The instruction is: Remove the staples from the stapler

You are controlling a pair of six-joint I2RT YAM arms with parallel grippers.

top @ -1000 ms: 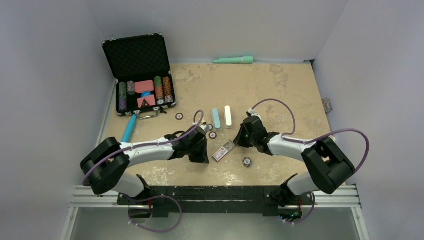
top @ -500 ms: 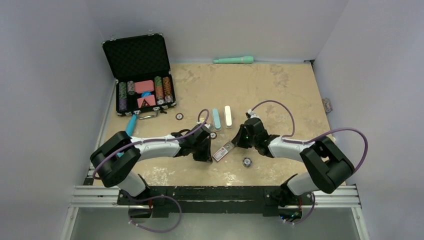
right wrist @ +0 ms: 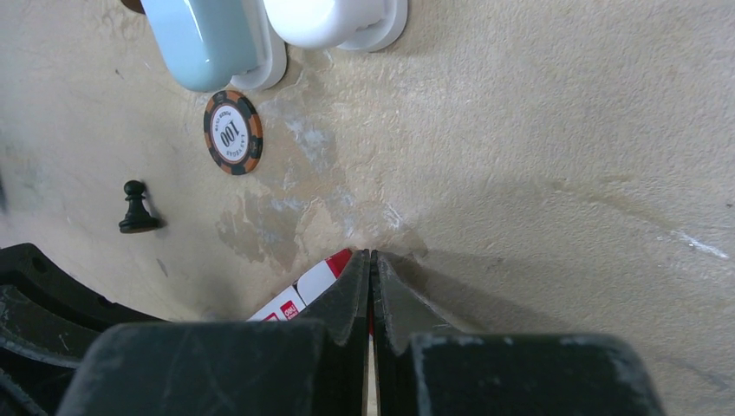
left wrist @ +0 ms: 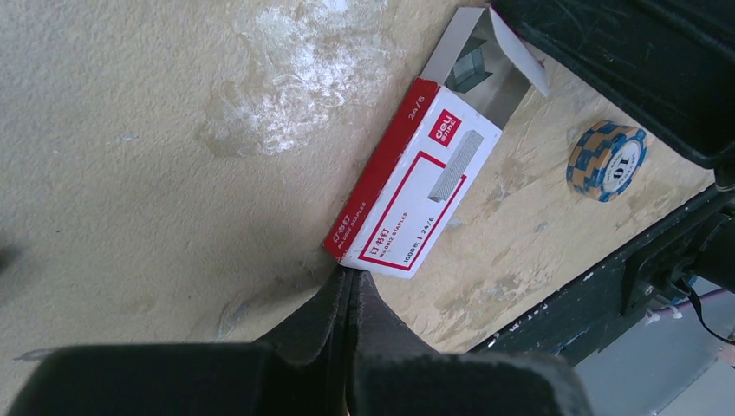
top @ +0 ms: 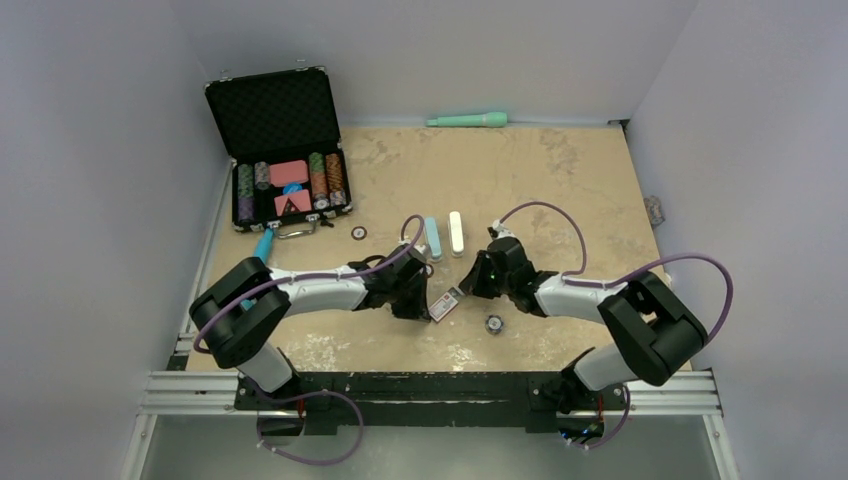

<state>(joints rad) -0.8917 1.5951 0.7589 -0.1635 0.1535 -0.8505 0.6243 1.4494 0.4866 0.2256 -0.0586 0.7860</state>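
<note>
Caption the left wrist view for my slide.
Shut left gripper at staple box corner, flap open, blue poker chip nearby.

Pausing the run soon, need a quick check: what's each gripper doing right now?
Left gripper: closed, empty, tips against the staple box corner.
Right gripper: closed, tips at the box's other end; a grip on it cannot be told.

Lighting: bright, even, diffuse, from overhead. Shadows: soft and short; one broad, faint shadow beside the right gripper [right wrist: 371, 260] in its wrist view. Glare: pale sheen on worn tabletop [left wrist: 286, 113] patches. Focus: staple box [left wrist: 416, 186] print sharp; nearest fingers [left wrist: 312, 329] slightly blurred.
</note>
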